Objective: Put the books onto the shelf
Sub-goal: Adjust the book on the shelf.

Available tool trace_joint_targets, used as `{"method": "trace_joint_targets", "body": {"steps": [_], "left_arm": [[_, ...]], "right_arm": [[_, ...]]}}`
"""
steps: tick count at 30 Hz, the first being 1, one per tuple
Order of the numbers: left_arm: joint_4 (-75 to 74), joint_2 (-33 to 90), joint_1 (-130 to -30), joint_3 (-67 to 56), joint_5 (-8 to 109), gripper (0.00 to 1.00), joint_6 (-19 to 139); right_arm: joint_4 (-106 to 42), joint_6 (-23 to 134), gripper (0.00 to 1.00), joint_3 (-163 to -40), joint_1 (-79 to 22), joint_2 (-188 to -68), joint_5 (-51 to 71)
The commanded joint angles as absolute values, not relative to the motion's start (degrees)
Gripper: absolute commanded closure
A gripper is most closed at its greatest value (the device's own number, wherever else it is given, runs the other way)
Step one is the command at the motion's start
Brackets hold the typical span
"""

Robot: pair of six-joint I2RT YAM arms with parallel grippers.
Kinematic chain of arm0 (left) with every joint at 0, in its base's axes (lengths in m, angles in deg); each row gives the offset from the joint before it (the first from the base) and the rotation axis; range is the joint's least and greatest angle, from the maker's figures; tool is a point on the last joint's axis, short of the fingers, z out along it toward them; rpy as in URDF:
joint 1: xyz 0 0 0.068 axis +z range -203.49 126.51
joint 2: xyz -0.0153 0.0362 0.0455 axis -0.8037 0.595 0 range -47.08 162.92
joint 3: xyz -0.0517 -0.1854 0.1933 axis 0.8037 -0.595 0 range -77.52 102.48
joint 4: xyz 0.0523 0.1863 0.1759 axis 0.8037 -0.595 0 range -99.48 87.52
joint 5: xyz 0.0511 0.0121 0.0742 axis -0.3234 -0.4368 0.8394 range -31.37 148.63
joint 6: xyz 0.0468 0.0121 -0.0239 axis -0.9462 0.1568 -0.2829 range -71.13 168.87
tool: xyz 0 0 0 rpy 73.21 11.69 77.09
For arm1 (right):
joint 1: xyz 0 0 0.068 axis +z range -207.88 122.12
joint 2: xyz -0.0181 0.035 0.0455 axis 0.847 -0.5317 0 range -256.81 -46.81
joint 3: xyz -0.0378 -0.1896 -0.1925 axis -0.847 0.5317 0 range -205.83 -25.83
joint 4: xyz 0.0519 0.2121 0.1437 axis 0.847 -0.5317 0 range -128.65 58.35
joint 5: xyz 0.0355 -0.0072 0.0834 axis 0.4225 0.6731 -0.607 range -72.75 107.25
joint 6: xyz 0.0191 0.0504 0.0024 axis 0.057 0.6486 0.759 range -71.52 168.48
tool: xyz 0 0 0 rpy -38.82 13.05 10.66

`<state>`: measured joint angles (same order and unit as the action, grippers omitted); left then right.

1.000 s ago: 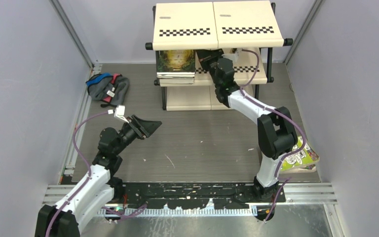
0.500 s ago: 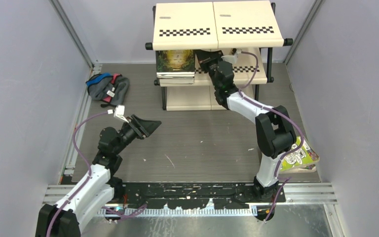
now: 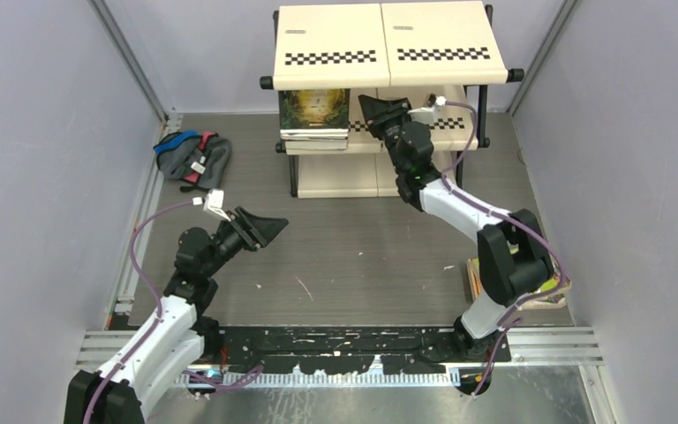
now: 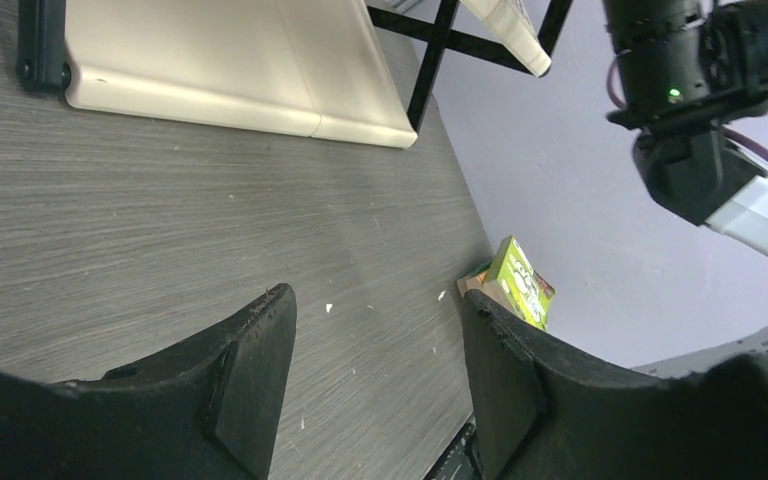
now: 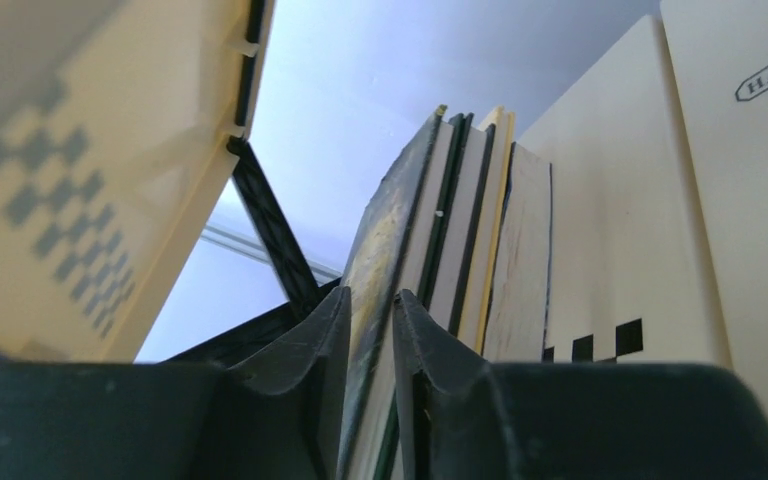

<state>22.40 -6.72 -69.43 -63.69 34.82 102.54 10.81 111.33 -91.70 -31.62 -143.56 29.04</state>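
Note:
The shelf (image 3: 388, 35) stands at the back of the table. On its middle tier lies a stack of books (image 3: 314, 113), topped by a dark green-gold one. My right gripper (image 3: 372, 104) reaches under the top board toward the stack's right edge. In the right wrist view its jaws (image 5: 372, 295) stand slightly apart short of the green-gold book's (image 5: 400, 200) edge, open. A lime green book (image 3: 551, 286) lies on others at the right wall, partly hidden by the right arm. My left gripper (image 3: 275, 223) hovers open and empty over the floor (image 4: 380, 300).
A grey-blue cloth bundle (image 3: 192, 156) lies at the back left. The shelf's bottom board (image 4: 210, 60) and black frame legs show in the left wrist view, with the lime green book (image 4: 522, 283) far off by the wall.
My right gripper's jaws have opened slightly and drawn back from the stack, and the arm's elbow has swung right and nearer. The left arm has stayed still.

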Motion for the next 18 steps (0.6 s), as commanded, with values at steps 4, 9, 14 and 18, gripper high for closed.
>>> {"method": "trace_joint_targets", "body": {"steps": [4,9,14,18], "left_arm": [[22.7,-5.4,-69.0,-59.5,32.4,0.29,100.7],[23.9,-3.1,-69.0,-58.4,30.3,0.02,100.7],[24.8,-3.1,-69.4,-58.2,29.3,0.02,101.7],[24.7,-3.9,-71.0,-58.4,29.0,0.03,101.9]], "right_arm": [[-2.9,105.0,0.61,-88.6,-30.7,-129.7,33.3],[-14.3,102.8,0.53,-83.4,-30.4,-120.9,35.3],[-27.0,101.5,0.44,-77.5,-29.5,-111.4,40.1],[-38.8,102.6,0.42,-73.1,-27.6,-103.0,47.0]]}}
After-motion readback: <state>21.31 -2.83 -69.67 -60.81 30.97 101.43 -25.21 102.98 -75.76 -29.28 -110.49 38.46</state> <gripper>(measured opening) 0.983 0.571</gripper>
